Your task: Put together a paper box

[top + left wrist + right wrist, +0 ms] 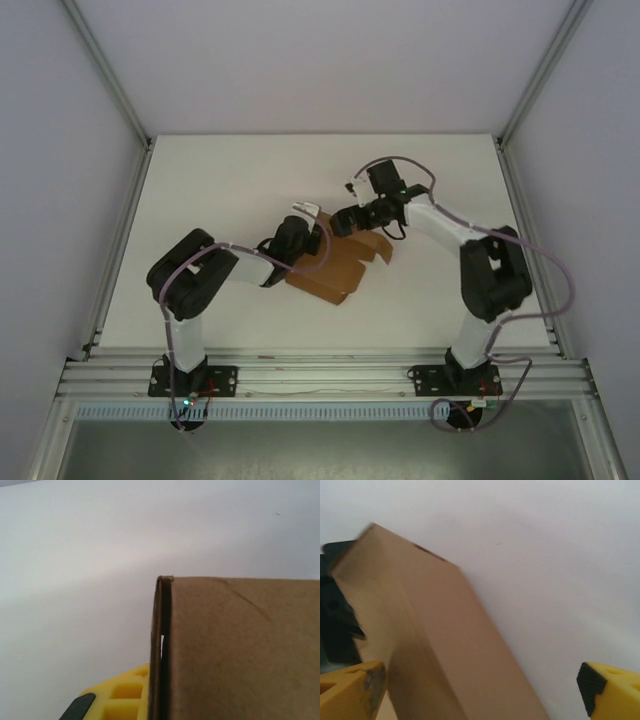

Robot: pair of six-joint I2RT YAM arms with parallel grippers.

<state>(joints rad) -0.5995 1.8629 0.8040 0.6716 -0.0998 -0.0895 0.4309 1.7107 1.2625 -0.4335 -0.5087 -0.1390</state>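
The long paper box (340, 262) points away from inside the wide-open right gripper (480, 682) — I cannot tell if the left gripper (302, 212) pinches its edge.

Paper box (335, 270) lies on table (230, 180) centre.

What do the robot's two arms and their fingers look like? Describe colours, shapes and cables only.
Both the left arm and the right arm have white tubular links joined by bulky black joints. A thin purplish-grey cable loops loosely along each. The right fingers are bright yellow and blocky, with black pads; the left fingers match.
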